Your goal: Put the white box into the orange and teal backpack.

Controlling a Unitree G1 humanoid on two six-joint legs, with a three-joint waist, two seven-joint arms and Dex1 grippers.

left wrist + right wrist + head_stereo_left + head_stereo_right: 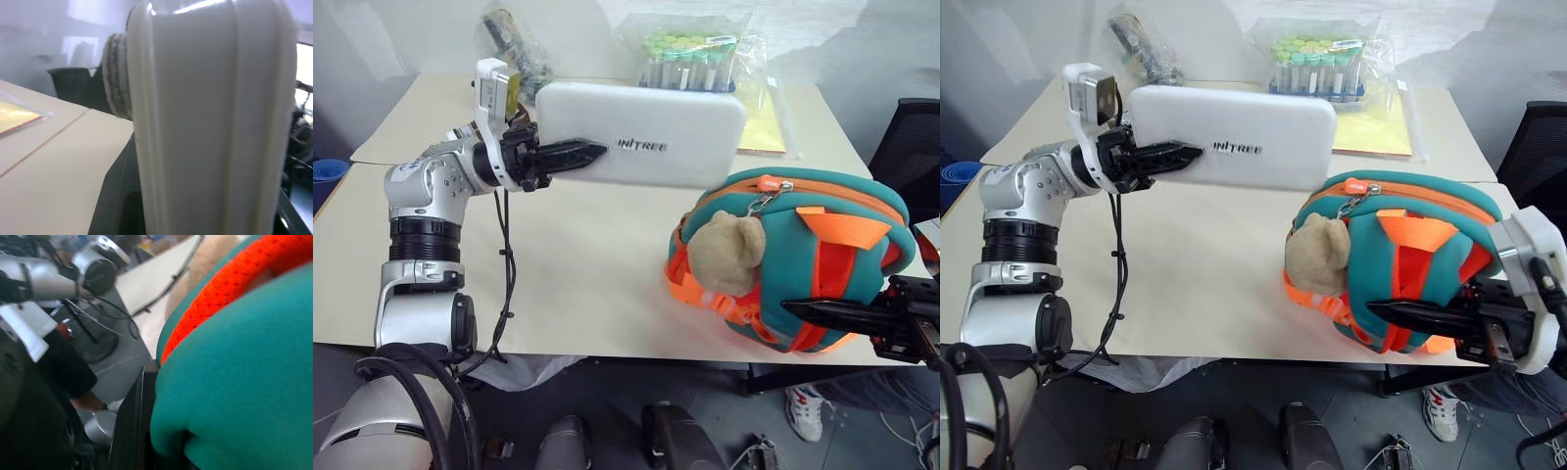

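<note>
The left gripper (579, 155) clasps 1 end of the white box (646, 134), holding it level in the air above the table (578, 264). The orange and teal backpack (803, 257) sits at the table's near edge, where the right gripper (1386, 311) pinches its fabric.

I see a pale beige table (587, 284) with a clear plastic bag of green- and teal-capped tubes (690, 59) at its far edge. Just beside that lies a flat yellow packet in clear wrap (766, 127). A second crinkled clear bag (514, 39) sits far left.
</note>
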